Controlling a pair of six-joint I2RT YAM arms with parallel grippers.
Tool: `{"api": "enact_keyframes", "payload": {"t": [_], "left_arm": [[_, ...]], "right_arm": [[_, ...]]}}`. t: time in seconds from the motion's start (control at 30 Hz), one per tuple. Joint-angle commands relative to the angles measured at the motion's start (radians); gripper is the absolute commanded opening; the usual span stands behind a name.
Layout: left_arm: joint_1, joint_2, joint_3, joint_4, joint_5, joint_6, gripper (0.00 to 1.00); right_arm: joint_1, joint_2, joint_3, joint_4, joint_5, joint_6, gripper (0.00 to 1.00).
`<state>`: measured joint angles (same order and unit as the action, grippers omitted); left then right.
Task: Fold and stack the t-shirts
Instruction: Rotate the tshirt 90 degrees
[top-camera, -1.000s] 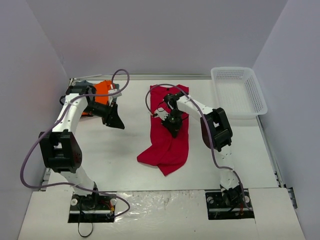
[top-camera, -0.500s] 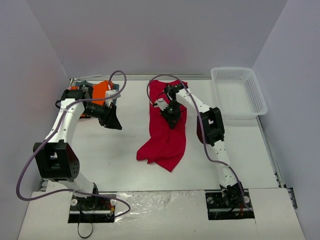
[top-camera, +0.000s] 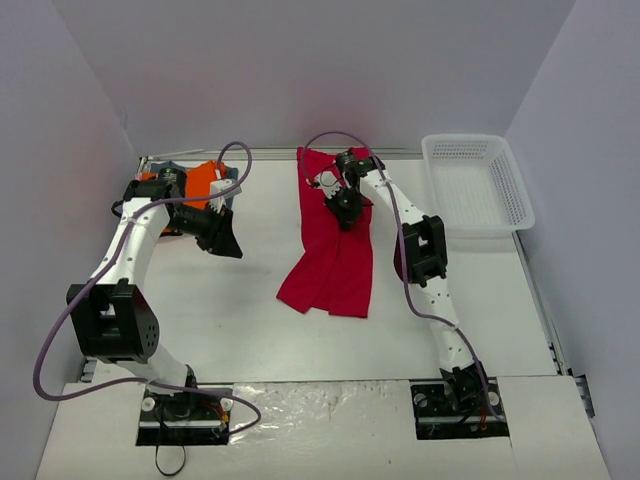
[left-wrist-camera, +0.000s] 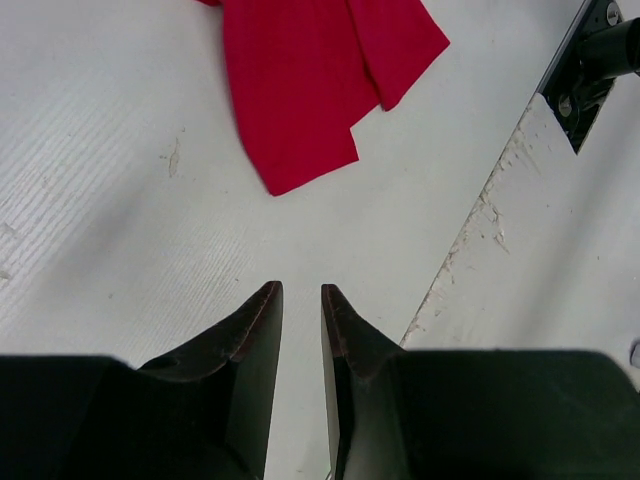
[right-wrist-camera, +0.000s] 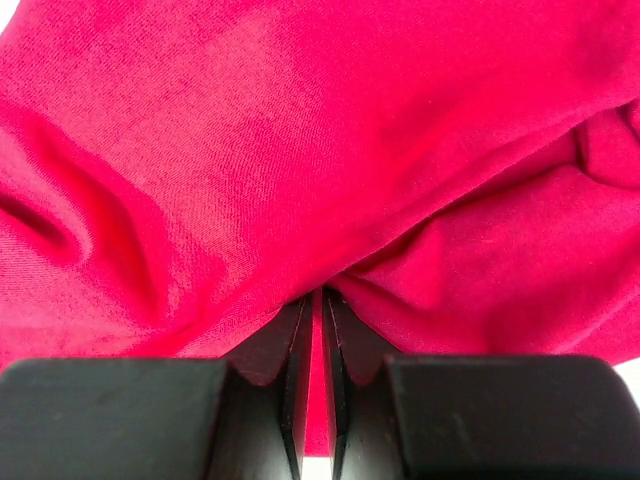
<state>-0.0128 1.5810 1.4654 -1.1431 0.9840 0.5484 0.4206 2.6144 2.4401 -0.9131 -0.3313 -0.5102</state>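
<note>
The crimson-red t-shirt (top-camera: 335, 265) lies stretched lengthwise in the middle of the table, from the far edge toward the near side. My right gripper (top-camera: 345, 207) is shut on a bunched fold of it near its middle; red cloth (right-wrist-camera: 300, 150) fills the right wrist view and runs between the fingers (right-wrist-camera: 292, 340). A folded orange t-shirt (top-camera: 205, 178) lies at the far left on a grey-blue one (top-camera: 162, 168). My left gripper (top-camera: 226, 243) hangs just right of that stack, empty, its jaws nearly together. The left wrist view shows the red shirt's near end (left-wrist-camera: 300, 90). No pink shirt shows.
A white mesh basket (top-camera: 465, 141) stands at the far right, empty. White walls close in the table on three sides. The right arm's base (left-wrist-camera: 600, 50) and the near board's edge (left-wrist-camera: 470, 240) show in the left wrist view.
My right gripper has moved toward the far edge with the red shirt, pulling it out long and straighter. My left arm drew back slightly to the left.
</note>
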Motion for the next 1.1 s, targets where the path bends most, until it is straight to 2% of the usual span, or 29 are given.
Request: {"api": "enact_keyframes", "payload": {"t": [0.0, 0.07, 0.2, 0.33, 0.57, 0.7, 0.77, 0.97, 1.07], "left_arm": [[0.004, -0.053, -0.008, 0.017, -0.01, -0.018, 0.21], [0.004, -0.068, -0.022, 0.025, -0.015, -0.022, 0.22], [0.004, -0.099, -0.045, 0.055, -0.025, -0.036, 0.22], [0.004, -0.134, -0.065, 0.072, -0.039, -0.05, 0.22], [0.007, -0.231, -0.128, 0.157, -0.071, -0.113, 0.22], [0.092, -0.291, -0.163, 0.207, -0.053, -0.179, 0.22], [0.158, -0.306, -0.175, 0.238, -0.025, -0.205, 0.21], [0.315, -0.346, -0.198, 0.292, -0.062, -0.309, 0.25], [0.358, -0.377, -0.218, 0.304, -0.065, -0.324, 0.26]], "right_arm": [[-0.014, 0.058, -0.027, 0.052, 0.072, -0.033, 0.06], [-0.013, 0.004, -0.099, 0.054, 0.058, -0.043, 0.08], [-0.008, -0.128, -0.261, 0.054, 0.018, -0.053, 0.25], [-0.008, -0.314, -0.433, 0.065, -0.04, -0.051, 0.37], [0.02, -0.551, -0.682, 0.072, -0.074, -0.045, 0.41], [0.081, -0.637, -0.805, 0.069, -0.064, -0.042, 0.41], [0.148, -0.672, -0.825, 0.069, -0.051, -0.031, 0.41], [0.355, -0.688, -0.834, 0.069, 0.014, -0.01, 0.41], [0.395, -0.654, -0.82, 0.071, 0.041, -0.013, 0.41]]}}
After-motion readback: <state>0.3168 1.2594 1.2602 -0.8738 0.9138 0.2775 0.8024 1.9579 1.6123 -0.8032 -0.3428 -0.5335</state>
